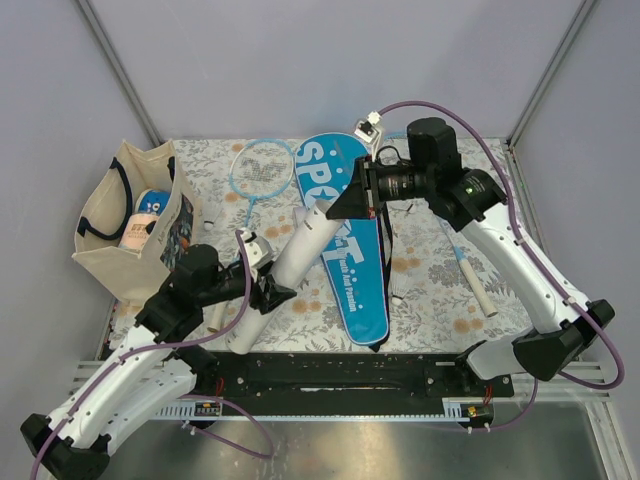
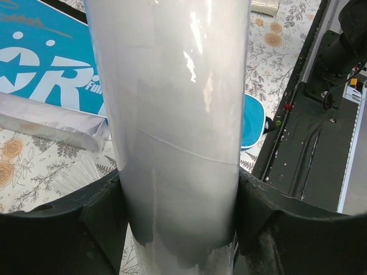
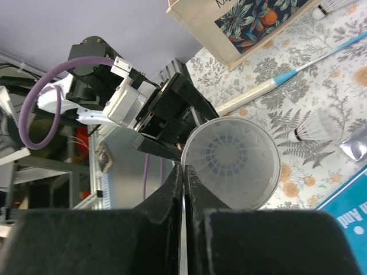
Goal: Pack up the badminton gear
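Badminton gear point(image 1: 300, 250) lies mostly unpacked, so I judge the task to be in an early stretch. The blue SPORT cover point(image 1: 352, 275) is flat on the surface point(image 1: 430, 270) with no racket in it that I can see. Whether its zip is undone cannot be told. One light-blue racket point(image 1: 262, 168) rests at the far side, beside the cover. The second racket point(image 1: 476, 288) shows only its white handle and shaft to the right, its head hidden under the right arm.

The long white tube point(image 2: 178, 114) is held off the surface at a slant, its open mouth raised over the cover. Down that mouth the right wrist view shows a seated shuttlecock point(image 3: 226, 160), so at least one seems loaded. A loose shuttlecock point(image 3: 312, 129) lies just beside the cover's edge, and another shuttlecock point(image 3: 332, 6) sits further off, near the tote bag point(image 1: 120, 265). What appears left: the loose shuttlecocks, both rackets into the cover, and stowing the tube.

The left gripper point(image 2: 178, 229) clamps the tube low on its body, its jaws spread around it and pressed to both sides. The right gripper point(image 3: 183, 172) has its jaws pressed together with nothing between them, the tips right at the tube's rim. Whether they touch the rim I cannot tell.
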`<state>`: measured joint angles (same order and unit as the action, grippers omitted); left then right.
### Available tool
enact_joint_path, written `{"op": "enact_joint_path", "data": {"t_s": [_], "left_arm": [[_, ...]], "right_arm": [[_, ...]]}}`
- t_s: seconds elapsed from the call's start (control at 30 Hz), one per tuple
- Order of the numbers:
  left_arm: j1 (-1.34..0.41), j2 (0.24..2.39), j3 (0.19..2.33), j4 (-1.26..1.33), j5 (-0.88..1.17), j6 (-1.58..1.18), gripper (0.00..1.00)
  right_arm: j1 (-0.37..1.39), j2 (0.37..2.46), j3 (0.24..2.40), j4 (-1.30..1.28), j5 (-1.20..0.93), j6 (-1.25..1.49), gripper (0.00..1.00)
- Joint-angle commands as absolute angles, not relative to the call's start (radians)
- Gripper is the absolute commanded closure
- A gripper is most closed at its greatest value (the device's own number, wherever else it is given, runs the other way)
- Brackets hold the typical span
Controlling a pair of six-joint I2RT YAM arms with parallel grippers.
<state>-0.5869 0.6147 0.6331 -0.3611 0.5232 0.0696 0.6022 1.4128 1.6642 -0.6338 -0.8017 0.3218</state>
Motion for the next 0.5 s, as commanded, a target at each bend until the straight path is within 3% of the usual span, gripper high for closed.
{"op": "enact_joint_path", "data": {"t_s": [0.0,0.47], "left_arm": [[-0.589,0.578,0.617,-0.262,0.541,0.095,0.59],[-0.589,0.566,0.598,-0.253,0.522,0.104,0.61]], "right_arm": [[0.539,1.367,1.635,-0.483,-0.907,0.434,0.97],[0.414,1.286,1.574,-0.428,-0.891,0.488,0.96]]}}
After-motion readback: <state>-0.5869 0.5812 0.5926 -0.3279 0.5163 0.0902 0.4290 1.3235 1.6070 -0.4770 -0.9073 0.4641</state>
